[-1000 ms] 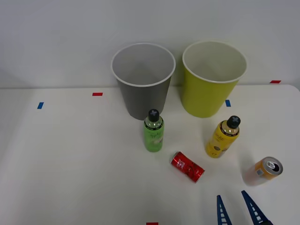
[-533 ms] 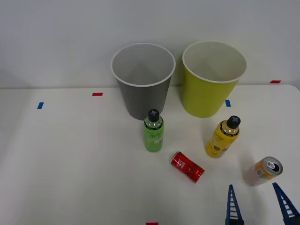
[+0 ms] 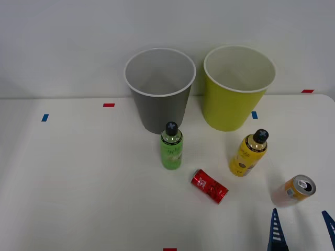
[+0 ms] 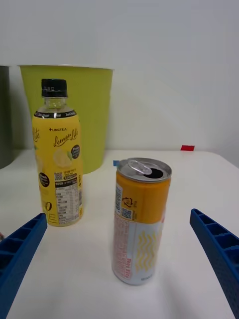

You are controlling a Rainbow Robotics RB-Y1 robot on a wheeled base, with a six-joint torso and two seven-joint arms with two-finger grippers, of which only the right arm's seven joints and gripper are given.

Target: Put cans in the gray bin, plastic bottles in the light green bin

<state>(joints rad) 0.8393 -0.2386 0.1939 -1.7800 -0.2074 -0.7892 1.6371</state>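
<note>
An orange and pale pink can [image 3: 294, 190] [image 4: 140, 221] stands upright at the table's right, its tab open. My right gripper [image 3: 301, 230] [image 4: 119, 259] is open just in front of it, fingers spread to either side without touching. A red can [image 3: 209, 185] lies on its side mid-table. The green bottle [image 3: 171, 146] stands before the gray bin [image 3: 159, 89]. Upright near the light green bin [image 3: 235, 86] [image 4: 82, 114] is the yellow bottle [image 3: 249, 152] [image 4: 57, 159].
Small red and blue tape marks [image 3: 108, 105] dot the white table. A white wall rises right behind the two bins. The table's right edge lies close to the orange can.
My right gripper has slid to the right along the front edge and its fingers have spread wider, now lining up with the orange can. The objects have not moved.
</note>
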